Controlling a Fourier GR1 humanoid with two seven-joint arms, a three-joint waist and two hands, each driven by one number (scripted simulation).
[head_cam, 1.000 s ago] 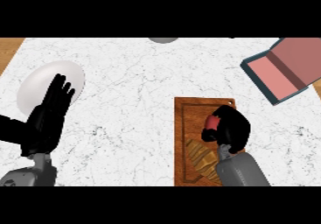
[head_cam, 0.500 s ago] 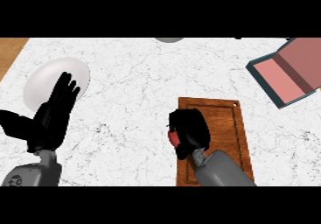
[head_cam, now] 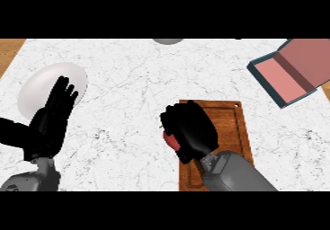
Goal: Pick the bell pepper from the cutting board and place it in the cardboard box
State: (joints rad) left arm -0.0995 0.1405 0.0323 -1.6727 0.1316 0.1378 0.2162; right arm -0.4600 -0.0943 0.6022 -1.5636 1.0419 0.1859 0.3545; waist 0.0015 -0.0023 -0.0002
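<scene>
A red bell pepper point(head_cam: 170, 139) shows only as a sliver at the left edge of my right hand point(head_cam: 190, 129), whose fingers are curled round it. The hand sits over the left edge of the wooden cutting board point(head_cam: 232, 126). The cardboard box point(head_cam: 295, 71), open with a pinkish inside, stands at the far right of the counter, well away from the hand. My left hand point(head_cam: 51, 121) rests open at the left, fingers pointing up, beside a white plate.
A white plate point(head_cam: 44, 81) lies at the left, partly behind my left hand's fingertips. A grey round object point(head_cam: 168, 41) peeks in at the counter's far edge. Wooden floor shows past the counter's left side.
My right hand, curled on the pepper, has shifted left from the board's middle to its left edge. The view has shifted a little. The left hand stays resting.
</scene>
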